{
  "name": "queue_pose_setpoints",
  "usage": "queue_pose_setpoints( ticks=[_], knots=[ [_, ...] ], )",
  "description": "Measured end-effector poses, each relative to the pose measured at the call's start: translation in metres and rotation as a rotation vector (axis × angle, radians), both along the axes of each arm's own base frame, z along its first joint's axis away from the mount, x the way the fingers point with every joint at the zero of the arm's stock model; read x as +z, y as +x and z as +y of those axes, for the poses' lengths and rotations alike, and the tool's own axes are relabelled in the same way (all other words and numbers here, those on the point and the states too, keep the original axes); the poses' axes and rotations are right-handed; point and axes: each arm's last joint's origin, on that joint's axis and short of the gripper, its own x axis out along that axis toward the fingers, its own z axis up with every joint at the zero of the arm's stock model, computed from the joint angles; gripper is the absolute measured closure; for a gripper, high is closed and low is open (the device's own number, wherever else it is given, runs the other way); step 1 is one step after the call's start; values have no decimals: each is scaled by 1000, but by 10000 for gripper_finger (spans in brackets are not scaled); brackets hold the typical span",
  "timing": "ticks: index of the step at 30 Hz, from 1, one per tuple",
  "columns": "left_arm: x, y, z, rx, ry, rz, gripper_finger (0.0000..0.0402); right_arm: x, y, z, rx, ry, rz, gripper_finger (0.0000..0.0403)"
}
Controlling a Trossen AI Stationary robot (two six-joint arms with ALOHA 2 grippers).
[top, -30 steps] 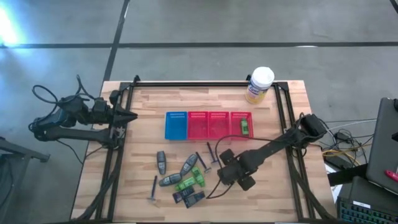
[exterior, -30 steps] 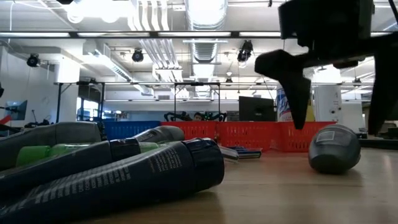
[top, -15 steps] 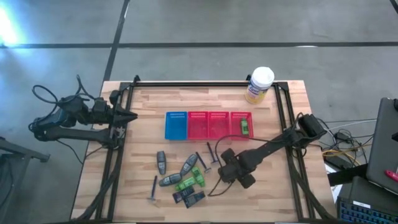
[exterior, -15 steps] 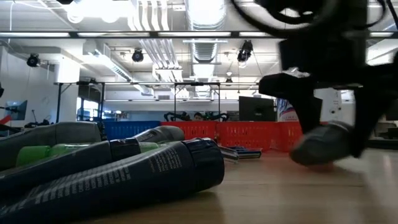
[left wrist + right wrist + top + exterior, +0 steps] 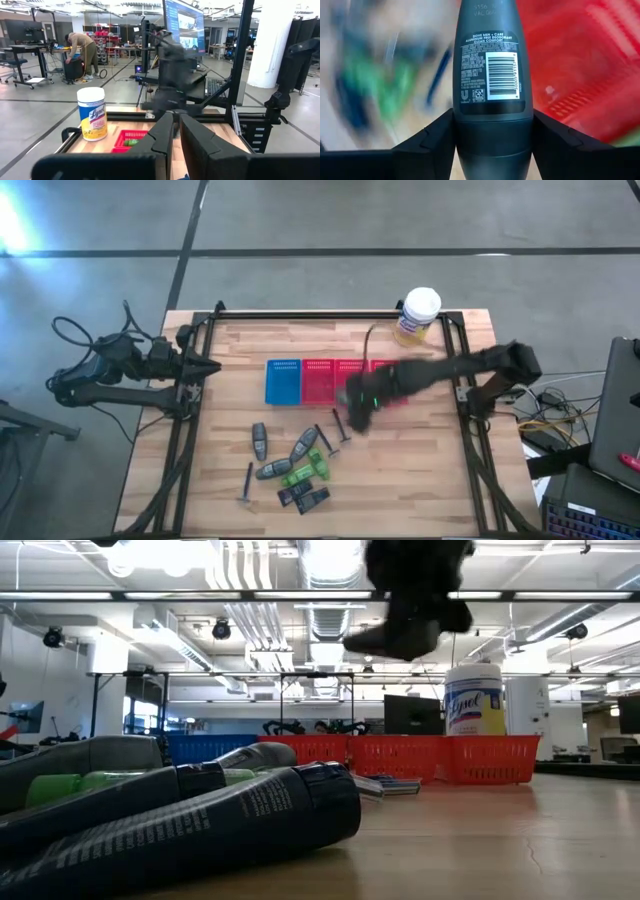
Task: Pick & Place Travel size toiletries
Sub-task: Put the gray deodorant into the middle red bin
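Note:
My right gripper (image 5: 358, 408) is shut on a grey oval deodorant stick (image 5: 395, 638) and hangs in the air just near the red baskets (image 5: 352, 380). The other toiletries lie in a pile on the near half of the table: grey ovals (image 5: 259, 440), green bottles (image 5: 303, 473), thin razors (image 5: 247, 480) and dark packets (image 5: 306, 498). One green bottle (image 5: 394, 384) lies in the rightmost red basket. My left gripper (image 5: 205, 367) waits, shut, at the table's left edge. My right gripper pinches the grey stick between its two fingers (image 5: 434, 137), around its middle. The fingers grip across the stick, and its labelled body (image 5: 492, 65) reaches out past them. The stick is lifted clear, high above the table in the low view.
A blue basket (image 5: 283, 380) stands left of three red ones in a row across the table's middle. A white-lidded canister (image 5: 417, 316) stands at the far right. A black frame rail (image 5: 330, 316) runs along the far edge. Bare wood lies on the near right (image 5: 420, 480).
My right gripper came down over the grey stick lying right of the pile, shut on it, then rose and swung toward the far edge, up to the red baskets. The stick left the table and now hangs lifted clear.

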Motion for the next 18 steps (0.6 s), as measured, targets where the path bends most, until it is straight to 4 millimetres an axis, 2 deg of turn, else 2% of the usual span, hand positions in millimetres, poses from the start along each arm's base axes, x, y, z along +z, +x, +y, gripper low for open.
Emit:
queue_pose_setpoints(
  ticks=[1, 3, 6, 11, 18],
  knots=[
    [0, 0, 0, -1, 0, 0, 360, 0, -1, -15, -144, 44, -23, 204],
    [0, 0, 0, 0, 0, 0, 360, -7, 0, -38, -316, 88, -83, 200],
    [0, 0, 0, -1, 0, 0, 360, -20, 6, -60, -440, 176, -136, 187],
    [0, 0, 0, 0, 0, 0, 360, -53, 15, -63, -454, 221, -28, 195],
    [0, 0, 0, 0, 0, 1, 360, -65, 18, -65, -544, 152, -24, 202]
  ],
)
